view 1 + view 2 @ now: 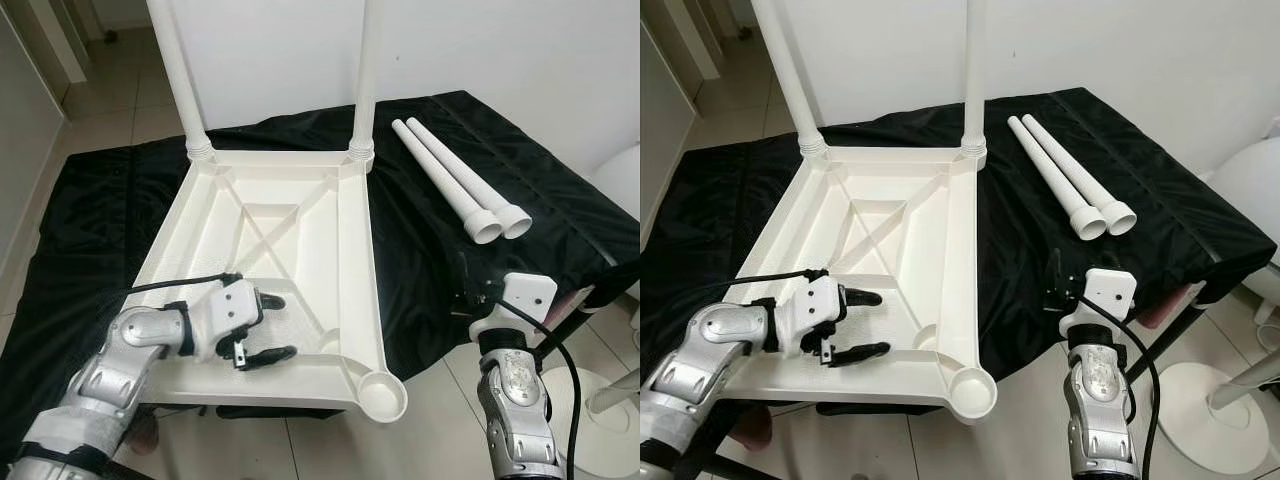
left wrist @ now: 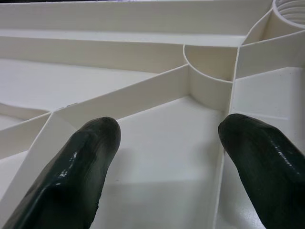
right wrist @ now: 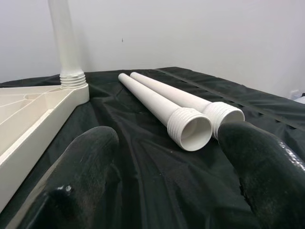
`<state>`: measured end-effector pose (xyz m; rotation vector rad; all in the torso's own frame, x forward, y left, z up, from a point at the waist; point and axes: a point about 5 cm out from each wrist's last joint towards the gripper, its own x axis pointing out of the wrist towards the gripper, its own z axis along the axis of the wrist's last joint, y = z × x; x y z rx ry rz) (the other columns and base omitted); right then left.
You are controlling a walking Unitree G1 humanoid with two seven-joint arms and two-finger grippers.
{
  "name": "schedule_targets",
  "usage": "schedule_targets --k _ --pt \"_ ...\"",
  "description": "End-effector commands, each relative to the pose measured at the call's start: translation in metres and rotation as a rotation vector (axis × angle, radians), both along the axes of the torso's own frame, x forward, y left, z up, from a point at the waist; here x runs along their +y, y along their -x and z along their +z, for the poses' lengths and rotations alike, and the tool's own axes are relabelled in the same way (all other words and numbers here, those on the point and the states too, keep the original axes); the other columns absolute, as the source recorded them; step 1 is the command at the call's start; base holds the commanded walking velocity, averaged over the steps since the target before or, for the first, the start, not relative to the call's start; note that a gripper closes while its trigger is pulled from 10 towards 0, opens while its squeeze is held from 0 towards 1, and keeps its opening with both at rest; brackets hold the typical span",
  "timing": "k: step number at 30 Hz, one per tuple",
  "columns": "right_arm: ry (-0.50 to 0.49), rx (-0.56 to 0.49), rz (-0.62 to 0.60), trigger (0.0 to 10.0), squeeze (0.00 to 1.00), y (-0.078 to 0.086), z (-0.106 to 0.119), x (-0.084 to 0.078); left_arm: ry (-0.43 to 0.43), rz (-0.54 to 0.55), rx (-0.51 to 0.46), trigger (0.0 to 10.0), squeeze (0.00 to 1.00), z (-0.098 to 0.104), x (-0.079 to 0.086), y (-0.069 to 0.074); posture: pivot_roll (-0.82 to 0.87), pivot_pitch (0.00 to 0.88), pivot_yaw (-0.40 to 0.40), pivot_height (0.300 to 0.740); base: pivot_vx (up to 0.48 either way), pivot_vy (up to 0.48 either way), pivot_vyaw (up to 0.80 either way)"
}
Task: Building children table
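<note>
The white plastic table top (image 1: 355, 250) lies upside down on a black cloth (image 1: 440, 260). Two white legs stand screwed into its far corners (image 1: 178, 70) (image 1: 366, 70). The near right corner socket (image 1: 380, 392) is empty. Two loose legs (image 1: 445, 180) (image 1: 470, 172) lie side by side on the cloth to the right, threaded ends toward me. My left gripper (image 1: 283, 326) hovers open over the near ribs of the table top, holding nothing; its fingers (image 2: 76, 171) point toward that socket. My right gripper (image 3: 167, 157) is open low at the cloth's near right edge, facing the loose legs (image 3: 190, 126).
A white wall stands close behind the work surface. Tiled floor lies to the left and in front. A white round stand base (image 1: 600, 410) sits on the floor at the right, with a white rounded object (image 1: 620, 180) above it.
</note>
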<state>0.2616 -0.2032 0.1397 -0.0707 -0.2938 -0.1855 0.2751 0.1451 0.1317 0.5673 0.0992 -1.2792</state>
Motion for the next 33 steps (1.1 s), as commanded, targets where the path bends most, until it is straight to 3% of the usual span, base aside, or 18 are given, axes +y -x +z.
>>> schedule_targets --k 1,7,16,17,24,30,33 --pt "-0.009 0.015 0.009 10.0 0.0 -0.001 -0.002 0.002 -0.048 0.003 0.023 10.0 0.0 -0.007 0.005 0.004 -0.03 0.041 0.069 0.74 0.0 0.0 0.0" --pt "-0.009 0.027 0.001 10.0 0.0 0.002 -0.005 -0.001 -0.062 -0.091 0.057 10.0 0.0 -0.01 0.003 0.021 -0.03 0.051 0.072 0.74 0.0 0.0 0.0" --pt "-0.009 0.032 -0.001 10.0 0.0 0.003 -0.005 -0.001 -0.071 -0.092 0.051 10.0 0.0 -0.012 0.0 0.022 -0.03 0.065 0.071 0.74 0.0 0.0 0.0" --pt "-0.009 0.036 0.0 10.0 0.0 0.004 -0.006 -0.001 -0.079 -0.045 0.003 10.0 0.0 -0.012 -0.005 0.015 -0.03 0.065 0.071 0.74 0.0 0.0 0.0" --pt "-0.01 0.037 0.001 10.0 0.0 0.004 -0.005 0.0 -0.097 0.072 -0.071 10.0 0.0 -0.012 -0.01 -0.001 -0.03 0.078 0.071 0.74 0.0 0.0 0.0" --pt "-0.016 0.041 0.003 10.0 0.0 0.004 -0.006 0.002 -0.085 0.352 -0.123 10.0 0.0 -0.002 -0.01 -0.039 -0.03 0.091 0.073 0.74 0.0 0.0 0.0" --pt "-0.019 0.041 0.002 10.0 0.0 0.004 -0.005 0.003 -0.098 0.416 -0.14 10.0 0.0 -0.001 -0.006 -0.047 -0.03 0.096 0.077 0.74 0.0 0.0 0.0"
